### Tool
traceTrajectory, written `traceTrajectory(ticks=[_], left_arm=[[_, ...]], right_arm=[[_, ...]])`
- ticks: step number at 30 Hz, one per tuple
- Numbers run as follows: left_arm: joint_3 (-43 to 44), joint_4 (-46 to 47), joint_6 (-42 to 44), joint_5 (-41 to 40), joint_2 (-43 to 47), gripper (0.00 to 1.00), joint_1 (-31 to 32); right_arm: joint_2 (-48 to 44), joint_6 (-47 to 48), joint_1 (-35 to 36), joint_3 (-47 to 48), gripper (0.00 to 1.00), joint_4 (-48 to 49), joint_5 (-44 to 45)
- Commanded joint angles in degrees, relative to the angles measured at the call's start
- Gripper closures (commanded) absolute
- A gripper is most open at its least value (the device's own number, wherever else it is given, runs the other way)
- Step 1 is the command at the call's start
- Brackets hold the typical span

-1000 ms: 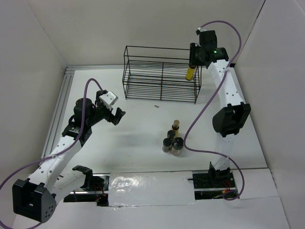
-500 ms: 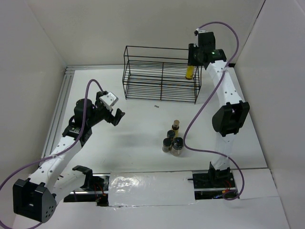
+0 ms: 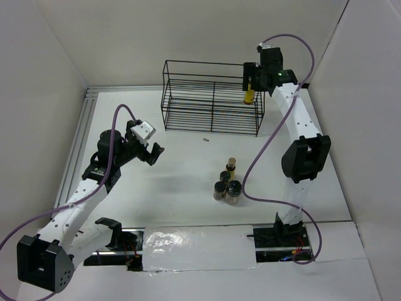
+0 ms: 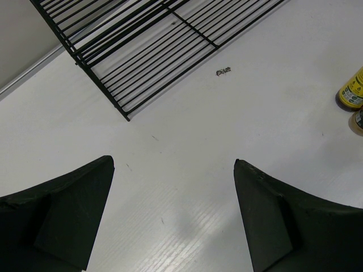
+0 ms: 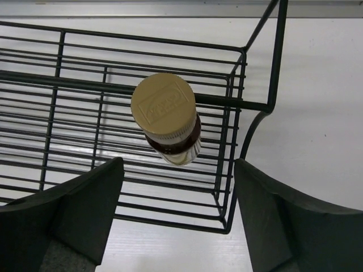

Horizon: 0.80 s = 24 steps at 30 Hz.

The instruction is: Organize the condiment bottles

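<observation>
A slim yellow-filled bottle with a tan cap (image 5: 164,107) stands upright inside the right end of the black wire rack (image 5: 74,85), also seen from above (image 3: 249,95). My right gripper (image 5: 177,164) hangs open just above it, one finger on each side and neither touching it (image 3: 250,78). The other condiment bottles cluster mid-table: a second slim yellow one (image 3: 231,165), two short dark-lidded jars (image 3: 225,177) (image 3: 218,190) and a fatter jar (image 3: 233,192). My left gripper (image 3: 153,152) is open and empty over bare table (image 4: 173,161), left of that cluster.
The wire rack (image 3: 188,62) stands at the back of the table, against the rear wall side. A small dark speck (image 4: 223,71) lies in front of it. White walls close in left and right. The yellow bottle (image 4: 353,90) of the cluster shows at the left wrist view's right edge.
My right gripper has opened and let go of the yellow bottle, which now stands in the rack. The gripper has lowered slightly. The left arm has not moved.
</observation>
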<state>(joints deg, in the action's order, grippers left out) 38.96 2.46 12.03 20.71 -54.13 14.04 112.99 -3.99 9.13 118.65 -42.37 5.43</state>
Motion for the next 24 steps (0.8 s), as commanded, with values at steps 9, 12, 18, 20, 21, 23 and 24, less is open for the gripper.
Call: traceTrajectory(ticks=[9, 12, 18, 20, 21, 23, 24], left_arm=[[-0.3, 1.2, 0.9, -0.2, 1.1, 0.01, -0.2], [-0.4, 1.7, 0.5, -0.2, 1.2, 0.01, -0.2], [-0.3, 1.3, 0.4, -0.1, 1.0, 0.01, -0.2], [0.0, 1.0, 0.1, 0.5, 0.9, 0.01, -0.1], [0.1, 0.7, 0.0, 0.8, 0.9, 0.01, -0.1], [0.2, 0.2, -0.3, 1.5, 0.9, 0.01, -0.1], [0.2, 0.1, -0.3, 1.7, 1.0, 0.01, -0.1]], right_arm=[[-23.5, 2.1, 0.7, -16.3, 0.08, 6.2, 1.2], [-30.4, 2.8, 1.7, -24.2, 0.61, 4.6, -2.2], [-39.9, 0.3, 7.7, -40.8, 0.37, -0.4, -9.0], [-41.6, -2.1, 9.8, -45.8, 0.12, -0.4, -9.6], [-42.9, -3.0, 11.9, -47.2, 0.08, -0.2, -9.5], [-44.2, -5.8, 15.0, -50.5, 0.06, 0.7, -8.6], [-44.3, -6.5, 16.0, -50.5, 0.06, 0.6, -8.6]])
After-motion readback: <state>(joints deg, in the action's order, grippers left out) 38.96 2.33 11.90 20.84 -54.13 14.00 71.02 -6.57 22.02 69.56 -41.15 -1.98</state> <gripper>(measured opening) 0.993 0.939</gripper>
